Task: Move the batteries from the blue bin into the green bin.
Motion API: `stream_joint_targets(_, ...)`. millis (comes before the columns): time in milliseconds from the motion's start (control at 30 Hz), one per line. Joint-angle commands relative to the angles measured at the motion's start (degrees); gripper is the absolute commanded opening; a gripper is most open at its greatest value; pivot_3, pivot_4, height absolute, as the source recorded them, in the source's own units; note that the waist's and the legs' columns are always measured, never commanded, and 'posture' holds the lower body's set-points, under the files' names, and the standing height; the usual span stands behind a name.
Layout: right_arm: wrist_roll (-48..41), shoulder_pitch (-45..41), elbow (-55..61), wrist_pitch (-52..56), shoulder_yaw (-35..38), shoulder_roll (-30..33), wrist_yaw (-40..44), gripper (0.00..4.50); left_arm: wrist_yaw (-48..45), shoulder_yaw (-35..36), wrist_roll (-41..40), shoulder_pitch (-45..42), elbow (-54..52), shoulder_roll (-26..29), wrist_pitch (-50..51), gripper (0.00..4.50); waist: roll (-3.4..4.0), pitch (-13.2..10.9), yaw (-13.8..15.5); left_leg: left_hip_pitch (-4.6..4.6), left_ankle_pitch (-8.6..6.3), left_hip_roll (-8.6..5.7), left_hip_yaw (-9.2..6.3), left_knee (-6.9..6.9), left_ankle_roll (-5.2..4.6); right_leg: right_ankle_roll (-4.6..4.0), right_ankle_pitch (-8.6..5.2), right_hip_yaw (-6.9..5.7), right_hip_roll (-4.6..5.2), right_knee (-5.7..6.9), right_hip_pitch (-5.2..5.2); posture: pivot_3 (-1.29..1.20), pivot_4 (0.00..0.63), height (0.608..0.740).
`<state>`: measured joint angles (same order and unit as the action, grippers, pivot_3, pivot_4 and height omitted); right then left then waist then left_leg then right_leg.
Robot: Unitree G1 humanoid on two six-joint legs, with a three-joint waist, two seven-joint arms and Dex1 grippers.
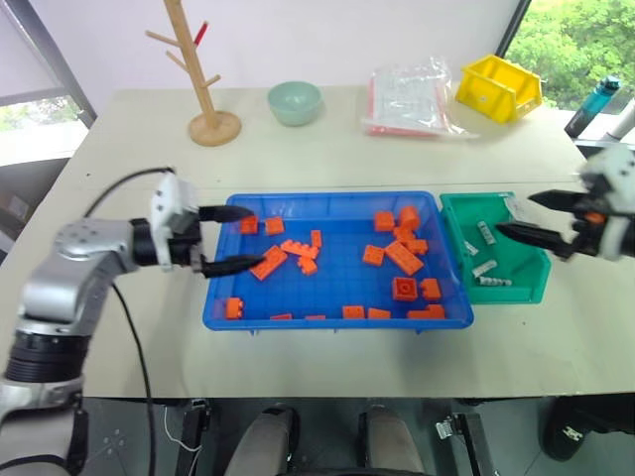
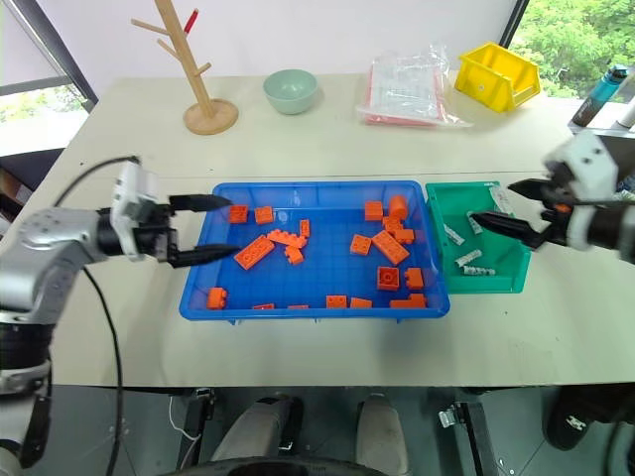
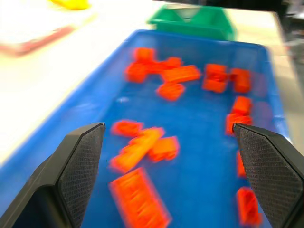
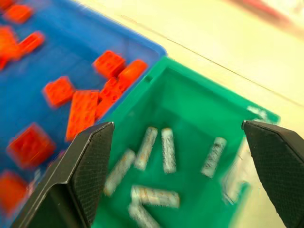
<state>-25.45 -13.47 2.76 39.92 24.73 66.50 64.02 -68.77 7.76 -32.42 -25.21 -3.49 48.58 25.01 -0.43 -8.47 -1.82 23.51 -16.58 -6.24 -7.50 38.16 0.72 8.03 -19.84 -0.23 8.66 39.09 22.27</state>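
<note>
The right gripper (image 1: 536,213) has its jaws wide apart and empty, above the right rim of the small deep green plastic bin (image 1: 451,233). The left gripper (image 1: 238,239) has its jaws apart and empty over the left edge of the large shallow blue plastic tray (image 1: 337,213). The short silver-grey cylindrical batteries (image 4: 166,149) lie loose on the green bin's floor, several at mixed angles; their markings cannot be read. The blue tray holds scattered orange toy bricks (image 1: 402,256). Both bins stand touching, side by side, on the pale beige desk (image 1: 327,149), near a window.
</note>
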Motion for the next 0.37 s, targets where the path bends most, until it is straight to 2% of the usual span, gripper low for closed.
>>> stream_joint_targets(33, 3.1, 5.2, -7.2, -13.0, 4.8, 4.1, 9.8, 4.43, -2.8, 5.9, -1.9, -0.3, 3.2, 4.9, 1.4, 4.50, 0.00, 0.0, -0.2, -0.01, 0.00, 0.01, 0.00, 0.00, 0.00, 0.00, 0.00, -0.01, -0.01, 0.00, -0.01, 0.00, 0.150, 0.726)
stream_joint_targets(100, 5.2, 7.5, -13.8, -18.9, 4.9, 6.0, 12.8, 4.43, -7.3, 7.7, -1.7, 1.1, 6.5, 9.4, 1.1, 4.50, 0.00, 0.0, -0.6, -0.04, 0.00, 0.02, 0.01, 0.00, 0.00, 0.00, 0.00, -0.01, -0.01, -0.01, -0.02, 0.00, 0.150, 0.726)
stream_joint_targets(167, 4.4, 7.0, -18.3, -20.2, 4.8, 6.6, 15.3, 4.43, -9.3, 8.8, -0.9, 1.6, 9.4, 11.9, -0.3, 4.50, 0.04, 0.0, -0.8, -0.06, 0.00, 0.04, 0.03, -0.04, 0.00, 0.00, 0.00, -0.01, -0.02, -0.02, 0.00, 0.00, 0.150, 0.726)
stream_joint_targets(367, 3.1, 6.6, -21.2, -21.1, 3.3, 6.3, 20.2, 4.43, -9.5, 9.9, -0.7, 1.1, 11.9, 13.2, -1.1, 4.50, 0.11, 0.0, -0.8, -0.11, 0.00, 0.09, 0.07, -0.06, 0.01, 0.01, -0.01, -0.01, -0.03, -0.06, -0.01, 0.00, 0.150, 0.726)
